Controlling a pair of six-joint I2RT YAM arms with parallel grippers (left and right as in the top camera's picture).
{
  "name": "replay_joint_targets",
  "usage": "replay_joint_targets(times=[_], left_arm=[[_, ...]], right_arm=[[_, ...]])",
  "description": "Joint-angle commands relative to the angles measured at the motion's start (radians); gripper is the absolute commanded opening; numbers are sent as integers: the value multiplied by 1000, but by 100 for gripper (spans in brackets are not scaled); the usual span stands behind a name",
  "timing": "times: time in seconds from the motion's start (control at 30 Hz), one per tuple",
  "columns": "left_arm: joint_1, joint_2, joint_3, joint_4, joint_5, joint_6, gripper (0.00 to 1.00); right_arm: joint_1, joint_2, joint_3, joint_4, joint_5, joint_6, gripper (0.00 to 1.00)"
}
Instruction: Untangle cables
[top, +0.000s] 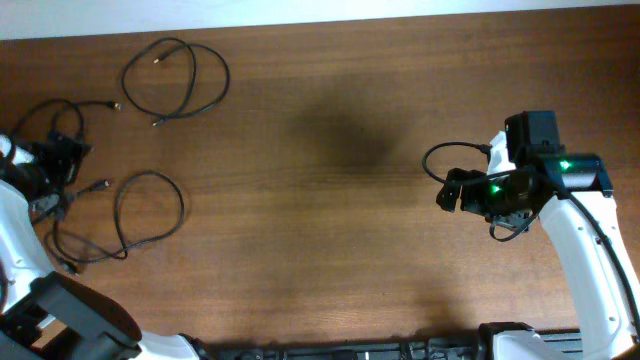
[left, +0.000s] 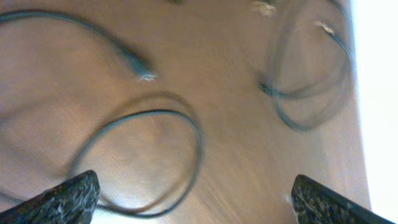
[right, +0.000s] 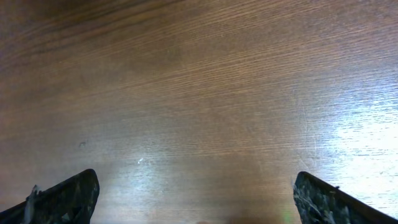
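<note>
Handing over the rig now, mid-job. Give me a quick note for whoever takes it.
Left gripper: open, empty, above the cables at the left of the table.
Right gripper: open, empty, over bare table.
Three cables: top loop lies apart; lower loop and third cable lie by the left arm.
Done: bundle looks pulled apart.
Left: check those two don't cross under the arm; hidden there.

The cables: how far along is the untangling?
Done: the top cable lies coiled alone, apart from the rest. In hand: nothing; the left gripper and right gripper are open and empty. Left: the lower cable and the far-left cable lie close together at the left edge; whether they cross there I cannot tell.
</note>
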Motion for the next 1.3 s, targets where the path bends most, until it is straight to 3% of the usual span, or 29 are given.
replay_joint_targets(times=[0.0,0.13,0.23,0.37,0.53,0.57,0.8,0.93,1.27], left_arm=[[1,-18,15,108,442,294,99],[-22,-18,15,149,728,298,99],[-113,-34,15,131,695,330,99],[-370,-113,15,131,281,331,99],[-686,-287,15,86,-355,330,99],[-730,-335,15,83,-395,331,99],[-790,-716,14,-31,-388,330,99],[-790,-822,14,-69,-411,330,99],[-790,-837,14,-74,-409,330,99]], right_arm=[[-6,3,-4,0,1,-10,99],[-6,3,-4,3,2,-10,99],[-6,3,-4,16,1,-9,99],[-6,3,-4,11,1,-10,99],[-6,3,-4,11,2,-10,99],[-6,3,-4,11,2,-10,99],[-6,3,-4,12,2,-10,99],[-6,3,-4,12,2,-10,99],[-6,3,-4,12,2,-10,99]])
